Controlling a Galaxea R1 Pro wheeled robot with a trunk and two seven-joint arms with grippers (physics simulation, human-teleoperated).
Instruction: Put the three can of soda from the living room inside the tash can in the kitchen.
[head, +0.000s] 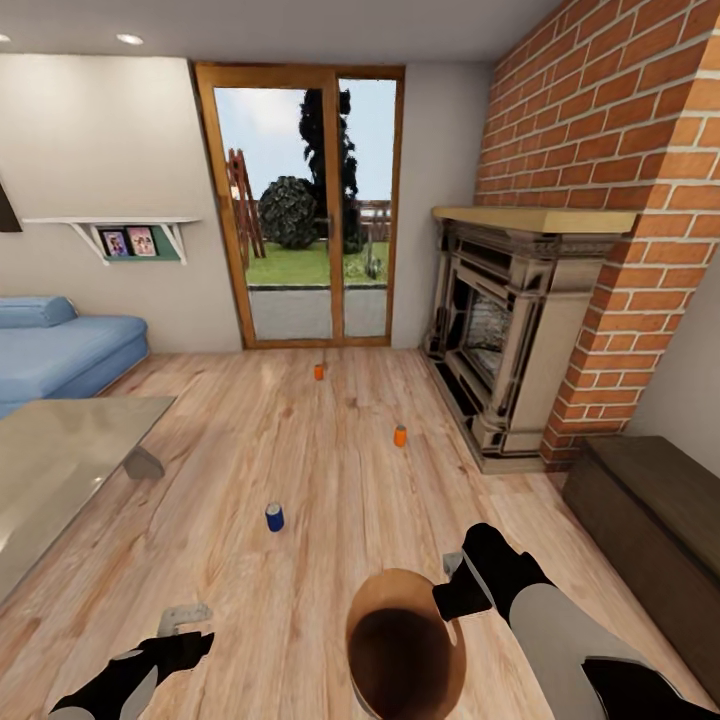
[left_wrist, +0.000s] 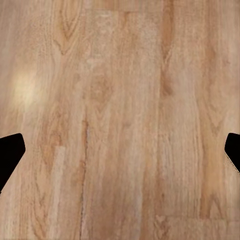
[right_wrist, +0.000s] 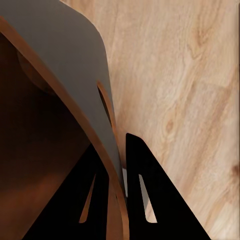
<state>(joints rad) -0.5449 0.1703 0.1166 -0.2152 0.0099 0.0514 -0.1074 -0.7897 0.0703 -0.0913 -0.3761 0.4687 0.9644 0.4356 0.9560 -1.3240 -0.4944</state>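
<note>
Wood floor (head: 330, 470) all round me, living rm. My right gripper (right_wrist: 122, 175) is clamped on the rim of the tash can (head: 405, 640), one finger inside the wall, one outside, near its slot handle; the bucket hangs low in front of me, mouth up, nothing in it that I can see. My left gripper (left_wrist: 120, 155) is spread wide, holding nothing, pointed at bare boards.

Cans are all on the floor, upright: blue can (head: 274, 517) nearest, orange can (head: 400, 436) further on toward the fireplace (head: 500, 340), second orange can (head: 319, 372) far off by the glass doors (head: 300, 210).

Risks, imo: the rim pinch is thin, so the bucket could swing or slip if I drive fast. Reaching w/ the left could tip the blue can and send it rolling, maybe under the glass table (head: 60, 460). Base could also clip a can.
</note>
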